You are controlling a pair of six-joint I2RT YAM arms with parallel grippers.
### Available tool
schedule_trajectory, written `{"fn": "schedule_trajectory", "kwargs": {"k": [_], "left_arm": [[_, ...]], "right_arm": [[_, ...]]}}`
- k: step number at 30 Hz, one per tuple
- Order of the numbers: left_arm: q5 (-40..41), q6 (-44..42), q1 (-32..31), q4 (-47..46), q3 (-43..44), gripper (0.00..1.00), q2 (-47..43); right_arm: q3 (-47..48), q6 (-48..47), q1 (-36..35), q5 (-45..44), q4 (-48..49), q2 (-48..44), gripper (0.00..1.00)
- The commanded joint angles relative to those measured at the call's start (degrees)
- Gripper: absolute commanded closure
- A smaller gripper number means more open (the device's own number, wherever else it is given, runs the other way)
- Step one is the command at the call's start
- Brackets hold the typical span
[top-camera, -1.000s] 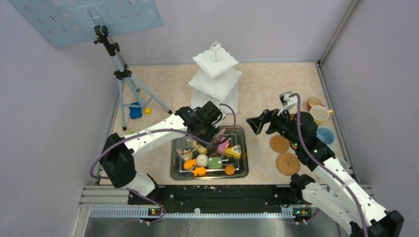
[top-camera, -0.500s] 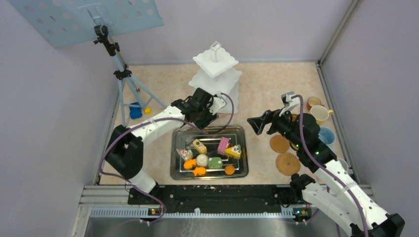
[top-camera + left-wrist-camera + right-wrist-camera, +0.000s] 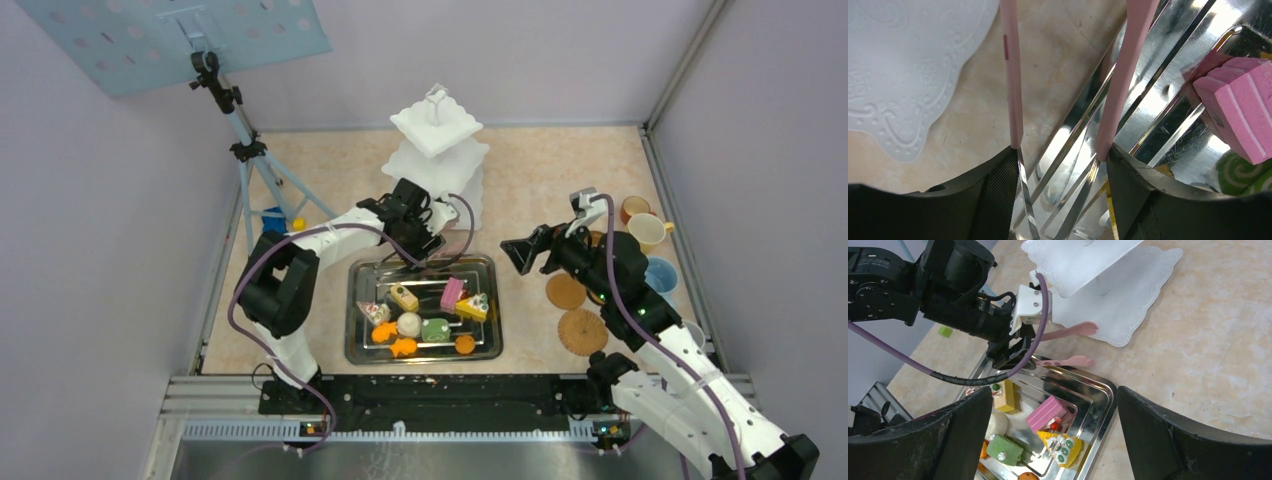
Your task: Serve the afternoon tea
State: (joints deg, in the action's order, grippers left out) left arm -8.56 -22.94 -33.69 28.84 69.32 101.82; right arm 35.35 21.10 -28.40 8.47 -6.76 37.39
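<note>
Pink tongs (image 3: 1010, 75) sit clamped between the fingers of the left hand (image 3: 1060, 155), one arm pressed against each inner face. The two pink ends spread apart beyond the fingertips. One arm runs over the bare surface (image 3: 1058, 45) just beside the bottom tier of the white stand (image 3: 436, 130). The other runs over the far rim of the steel tray (image 3: 350, 300).

Inside the tray lie the toy pastries:
- a yellow-brown block (image 3: 404, 297), a pink slab (image 3: 452, 295) and a yellow wedge (image 3: 472, 307) in the far half
- a cream ball (image 3: 409, 324), a green swirl piece (image 3: 436, 330) and three orange pieces (image 3: 403, 347) nearer the arm bases

The stand rises just behind the tray, and no pastries can be seen on its tiers.

To the right, the right hand (image 3: 515, 255) hovers above the surface with its fingers wide apart, gripping nothing and pointing toward the tray. Beside it lie two round brown coasters (image 3: 566, 291). Past them, along the right edge, stand a brown mug (image 3: 633, 208), a yellow mug (image 3: 648, 232) and a blue mug (image 3: 660, 272). The right arm partly hides a grey mug (image 3: 695, 328).
</note>
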Motion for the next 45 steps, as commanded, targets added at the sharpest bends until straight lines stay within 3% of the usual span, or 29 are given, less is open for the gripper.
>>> {"fn": "schedule_trajectory", "kwargs": {"k": [1,13,17,22,34,42,45], "left_arm": [[-3.8,1.2,1.0,-2.5,0.8,0.32,0.6],[-3.2,2.7,1.8,-3.8,-1.1,0.17,2.7],[-2.7,2.8,1.8,-3.8,-1.5,0.05,2.8],[-1.0,3.1,1.7,-4.3,-2.5,0.01,2.5],[5.4,2.3,-0.4,-6.3,-5.5,0.02,3.4],[8.0,2.0,-0.7,-5.2,-4.8,0.2,0.5],[9.8,2.5,-0.7,-4.2,-4.1,0.23,-0.6]], "right_arm": [[1.2,0.0,-0.4,0.2,2.2,-0.2,0.08],[1.6,0.7,-0.4,1.0,2.2,-0.5,0.08],[1.4,0.7,-0.4,1.0,2.1,-0.7,0.08],[1.1,0.9,-0.4,1.0,2.2,-0.6,0.08],[0.4,1.2,-0.4,1.1,2.8,-0.5,0.08],[0.5,1.3,-0.4,1.0,2.8,-0.7,0.08],[0.4,1.5,-0.5,0.9,3.1,-0.7,0.08]]}}
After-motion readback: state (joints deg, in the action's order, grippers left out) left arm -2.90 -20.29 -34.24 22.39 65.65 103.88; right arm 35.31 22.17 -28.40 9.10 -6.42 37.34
